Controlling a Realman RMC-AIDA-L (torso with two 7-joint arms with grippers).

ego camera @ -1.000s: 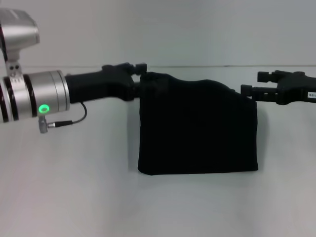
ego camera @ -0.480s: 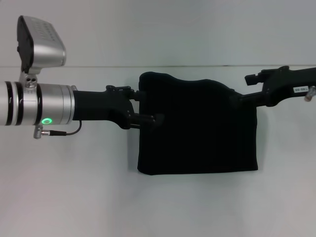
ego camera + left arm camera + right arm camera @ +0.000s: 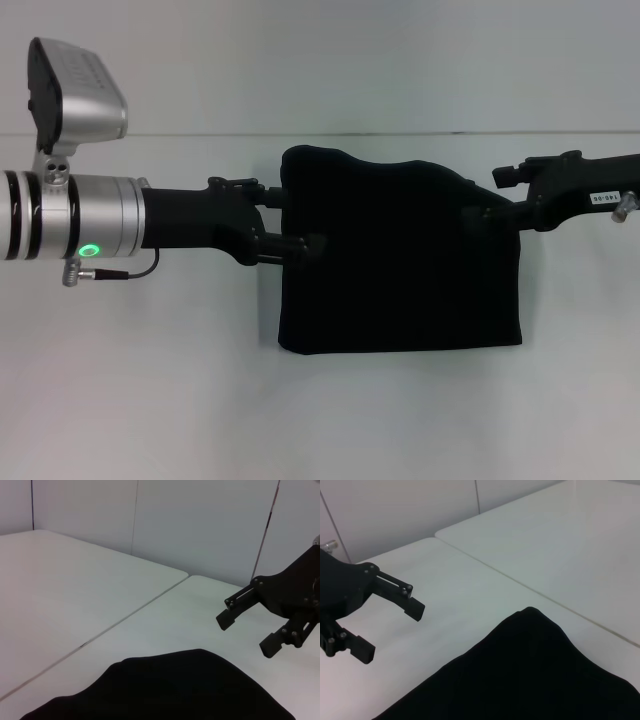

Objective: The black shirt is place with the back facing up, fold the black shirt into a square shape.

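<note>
Your black shirt (image 3: 400, 255) lies folded on the white table (image 3: 150, 400), nearly a square already. Your left gripper (image 3: 292, 222) sits at its left edge, your right gripper (image 3: 492, 200) at its far right corner, both with fingers spread, holding nothing.

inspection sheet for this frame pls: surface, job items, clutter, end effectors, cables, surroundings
Surface: white table, seam line across the far side.
Job items: black shirt folded into a rough rectangle, far edge uneven, lying flat.
Clutter: nothing seen.
End effectors: left end effector open at the shirt's left edge; right end effector open at its far right corner; neither grips cloth.
Cables: thin black cable looping under the left wrist.
Surroundings: pale wall panels behind the table.
</note>
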